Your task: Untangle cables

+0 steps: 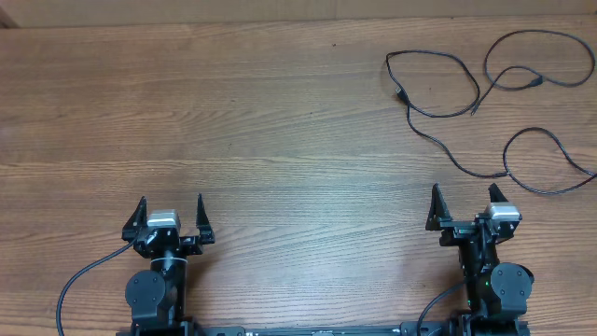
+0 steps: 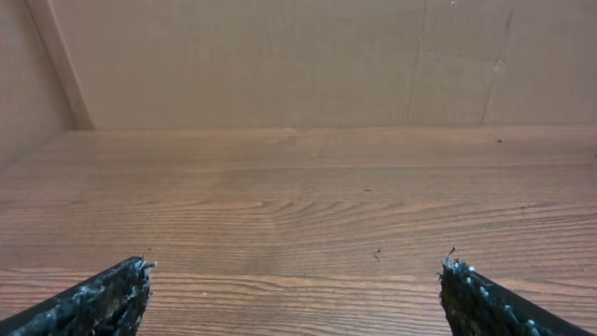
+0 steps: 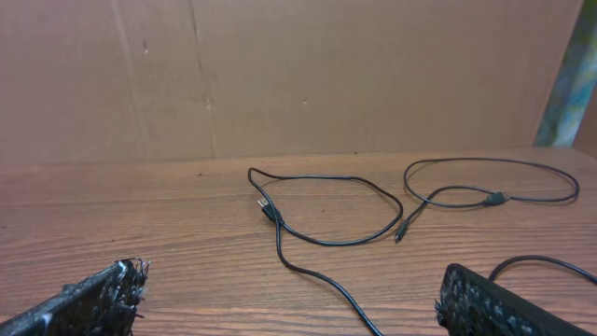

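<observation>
Thin black cables lie in loose loops at the far right of the wooden table. One cable (image 1: 438, 112) makes a loop and runs down right into a second loop (image 1: 550, 187); another (image 1: 550, 37) forms a big loop at the top right. In the right wrist view the cable (image 3: 322, 241) lies ahead of the jaws with plug ends, beside the other loop (image 3: 485, 196). My right gripper (image 1: 463, 207) is open and empty, short of the cables. My left gripper (image 1: 171, 217) is open and empty at the near left, far from them.
A brown cardboard wall (image 2: 280, 65) stands along the table's far edge. Thicker black arm wires (image 1: 84, 275) trail by the arm bases at the near edge.
</observation>
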`<state>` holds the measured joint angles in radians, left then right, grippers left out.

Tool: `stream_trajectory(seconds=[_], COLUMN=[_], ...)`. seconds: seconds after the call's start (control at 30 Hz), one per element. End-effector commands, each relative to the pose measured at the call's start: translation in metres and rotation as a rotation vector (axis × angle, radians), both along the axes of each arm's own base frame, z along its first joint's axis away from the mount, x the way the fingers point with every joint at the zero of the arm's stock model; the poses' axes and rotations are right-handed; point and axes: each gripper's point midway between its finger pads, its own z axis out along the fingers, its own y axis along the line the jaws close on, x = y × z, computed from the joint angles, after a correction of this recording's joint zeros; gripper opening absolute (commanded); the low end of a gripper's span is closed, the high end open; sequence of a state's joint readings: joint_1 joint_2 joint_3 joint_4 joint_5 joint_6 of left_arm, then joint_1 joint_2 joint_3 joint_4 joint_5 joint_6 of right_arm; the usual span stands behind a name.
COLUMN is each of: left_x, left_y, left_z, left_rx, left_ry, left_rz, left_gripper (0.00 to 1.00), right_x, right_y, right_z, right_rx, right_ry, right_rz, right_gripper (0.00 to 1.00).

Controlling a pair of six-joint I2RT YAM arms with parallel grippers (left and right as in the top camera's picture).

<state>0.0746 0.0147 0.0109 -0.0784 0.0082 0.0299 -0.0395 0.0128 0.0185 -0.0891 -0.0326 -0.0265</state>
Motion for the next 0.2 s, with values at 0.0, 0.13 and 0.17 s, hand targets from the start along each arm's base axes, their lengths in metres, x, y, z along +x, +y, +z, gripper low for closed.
stream_trajectory(seconds=[0.0,0.13,0.17], left_x=[-0.0001,-0.0001,-0.0001], left_y=[-0.0008,-0.0008,-0.0008], left_z=[-0.0002,-0.0002,-0.0001], left_rx=[0.016,0.016,0.016], left_ry=[-0.005,-0.005,-0.006], left_rz=[-0.008,-0.008,-0.008], left_gripper=[0.99,0.99,0.99], right_x=[0.0001,0.0001,0.0001], right_y=[-0.0028,-0.0028,-0.0028], right_z=[-0.0016,-0.0016,-0.0016], right_rx=[-0.005,-0.005,-0.005], right_ry=[-0.005,-0.005,-0.005], right_rz=[-0.014,-0.014,-0.014], right_gripper=[1.0,1.0,1.0])
